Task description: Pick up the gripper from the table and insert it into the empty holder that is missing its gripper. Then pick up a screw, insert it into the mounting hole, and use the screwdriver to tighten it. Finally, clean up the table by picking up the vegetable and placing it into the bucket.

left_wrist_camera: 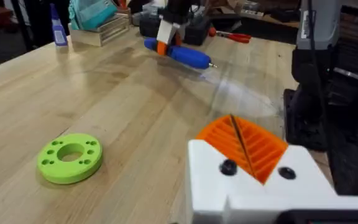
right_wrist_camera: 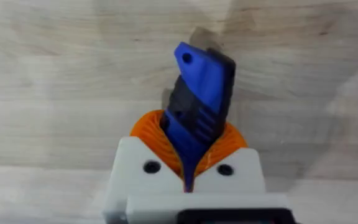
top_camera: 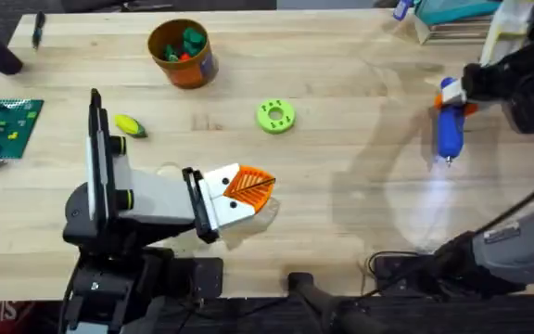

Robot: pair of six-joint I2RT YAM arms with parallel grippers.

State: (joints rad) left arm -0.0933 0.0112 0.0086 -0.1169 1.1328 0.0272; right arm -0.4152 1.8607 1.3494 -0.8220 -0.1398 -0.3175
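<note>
My left gripper (top_camera: 253, 186) rests low over the table (top_camera: 341, 232) near the front, shut and holding nothing. Both its white finger bases carry orange ribbed pads (left_wrist_camera: 260, 152) pressed together, so no holder stands empty. A dark screw head (left_wrist_camera: 228, 167) sits in each base. A loose screw is out of view. At the far right my right gripper (top_camera: 454, 100) is shut on the blue screwdriver (top_camera: 448, 132), bit end pointing toward the front edge. The same screwdriver (right_wrist_camera: 201, 81) sits between orange pads (right_wrist_camera: 148, 127). The yellow vegetable (top_camera: 130, 126) lies at the left, the orange bucket (top_camera: 182, 53) behind it.
A bright green disc (top_camera: 275, 115) lies mid-table, and the green disc (left_wrist_camera: 70, 157) is also close by my left gripper. A green brick plate (top_camera: 3, 125) sits at the left edge. Boxes and a bottle (top_camera: 452, 14) crowd the far right corner.
</note>
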